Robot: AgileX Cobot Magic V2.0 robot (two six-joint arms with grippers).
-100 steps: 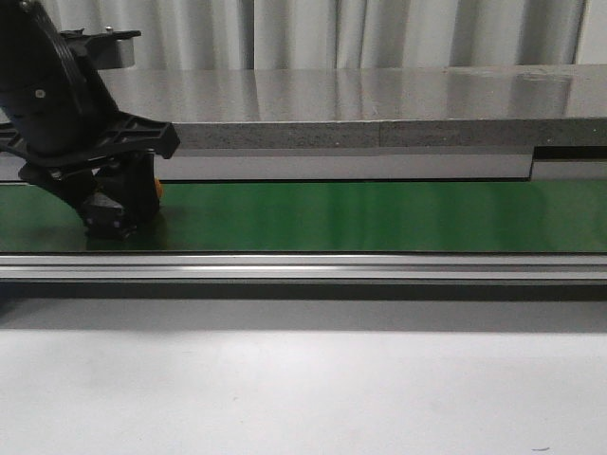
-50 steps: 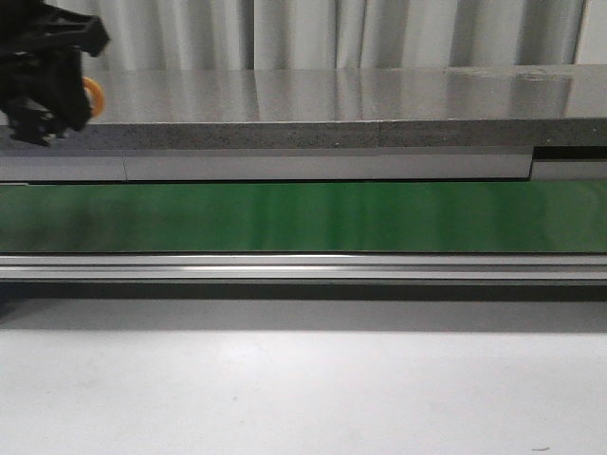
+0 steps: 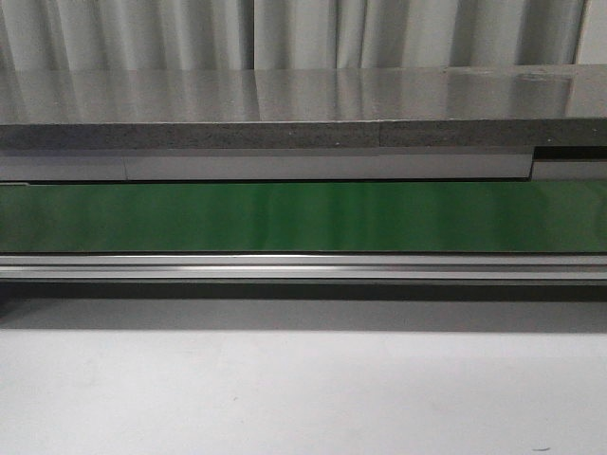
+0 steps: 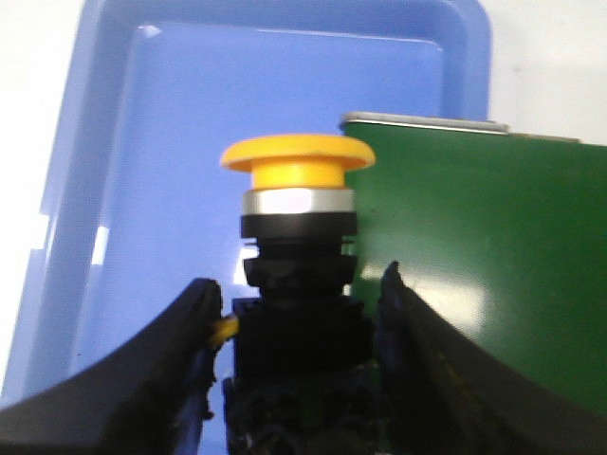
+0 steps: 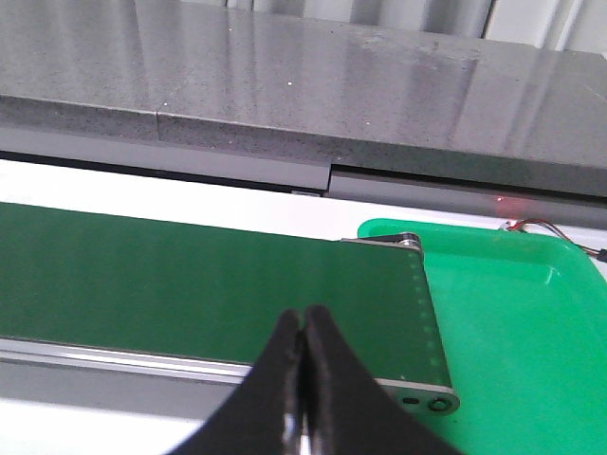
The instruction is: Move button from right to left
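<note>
- Gripping the button (image 4: 296, 275) by its black boxy body, the left gripper (image 4: 296, 379) has its two dark fingers (image 4: 180, 370) pressed against either side of it, so the claw is clamped on the button.
- The button's round orange-yellow cap points away from the wrist camera, with a silver ring and black collar beneath it (a small yellow bit shows at one side of the body, next to a finger).
- Behind the button in the left wrist view lies a blue tray (image 4: 95, 142), and the cap is seen against the tray's floor; whether the button is above it or touching it cannot be told.
- Beside the blue tray is the end of the green conveyor belt (image 4: 493, 265), with its pale roller edge.
- The right gripper (image 5: 303, 379) hangs over the belt's other end with its black fingertips pressed together and nothing between them.
- Just past that end of the belt sits a green tray (image 5: 503, 313).
- In the front view only the belt (image 3: 303, 216), its metal rail (image 3: 303, 268) and a grey shelf (image 3: 303, 104) behind it show; neither arm appears there.
</note>
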